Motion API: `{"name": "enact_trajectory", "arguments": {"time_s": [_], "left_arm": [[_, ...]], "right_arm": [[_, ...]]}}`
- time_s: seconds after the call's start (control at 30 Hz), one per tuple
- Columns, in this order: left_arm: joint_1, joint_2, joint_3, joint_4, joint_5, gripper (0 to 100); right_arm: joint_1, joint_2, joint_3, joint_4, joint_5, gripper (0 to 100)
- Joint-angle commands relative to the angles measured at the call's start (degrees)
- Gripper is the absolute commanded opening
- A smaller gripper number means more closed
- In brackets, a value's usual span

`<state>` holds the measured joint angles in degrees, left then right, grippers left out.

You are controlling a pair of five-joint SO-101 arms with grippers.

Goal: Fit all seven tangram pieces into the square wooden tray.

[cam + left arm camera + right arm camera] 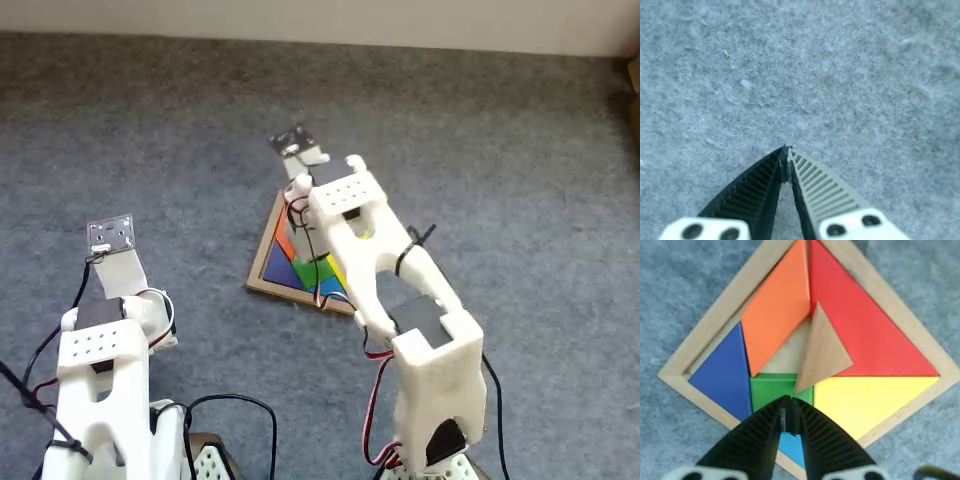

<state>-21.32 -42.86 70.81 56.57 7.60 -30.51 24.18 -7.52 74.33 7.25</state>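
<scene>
While the right gripper hangs clenched and empty above the green square, the plain wooden triangle lies just beyond its tips, askew over the bare gap in the square wooden tray. Left gripper: clenched, empty, over grey carpet.

This looks like a small robotics lab or hobby work corner, not a kitchen or shop. The working surface is covered all over in grey short-pile carpet or felt. It runs back to a pale strip along the far edge, perhaps a wall or skirting. The left arm and the right arm stand side by side at the near edge. Both are plain white plastic with screw holes, and bare black and red cables loop outside them. A wooden tray of coloured puzzle pieces lies on the felt under the right arm.
</scene>
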Motion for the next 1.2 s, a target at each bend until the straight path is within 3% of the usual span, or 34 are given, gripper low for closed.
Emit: {"name": "enact_trajectory", "arguments": {"time_s": [0.0,0.27,0.5,0.83,1.17], "left_arm": [[1.27,-1.19,-0.22,-0.62,-0.26,1],[1.27,-1.19,-0.22,-0.62,-0.26,1],[1.27,-1.19,-0.22,-0.62,-0.26,1],[1.27,-1.19,-0.22,-0.62,-0.26,1],[1.27,-1.19,-0.22,-0.62,-0.26,1]], "right_arm": [[-1.45,-0.84,-0.57,-0.84,0.44,0.5],[-2.95,-1.36,-0.84,-1.19,0.44,0.5],[3.38,-8.04,-3.30,-1.27,0.44,0.5],[6.99,-2.33,-3.65,-9.19,0.44,0.5],[2.42,-1.71,-1.89,-7.34,0.44,0.5]]}}
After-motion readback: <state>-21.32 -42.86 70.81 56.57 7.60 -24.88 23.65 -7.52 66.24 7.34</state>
